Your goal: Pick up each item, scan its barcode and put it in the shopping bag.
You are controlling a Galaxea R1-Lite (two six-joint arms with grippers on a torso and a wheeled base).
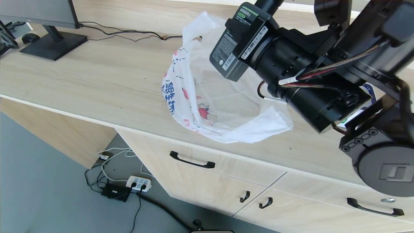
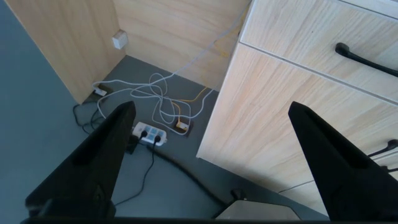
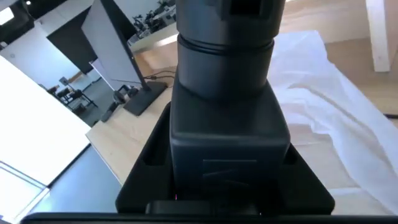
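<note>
A: Where's the item?
B: The black labelled box [image 1: 237,42] is clamped in the right pincer [image 3: 227,155] over the shopping bag [image 1: 181,94]; left pincer [image 2: 211,107] apart, empty.
A: Risk?
B: Bag's rim looks limp; box may snag it, spilling onto the worktop [image 1: 97,81].

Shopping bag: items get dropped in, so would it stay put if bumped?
Probably not: the shopping bag looks thin, see-through and crumpled, so likely floppy and light. Slumped on the smooth counter, it may slide.

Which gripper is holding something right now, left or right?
The right gripper, shut on a black object over the shopping bag; the left gripper hangs open and empty, down by the drawer fronts.
</note>
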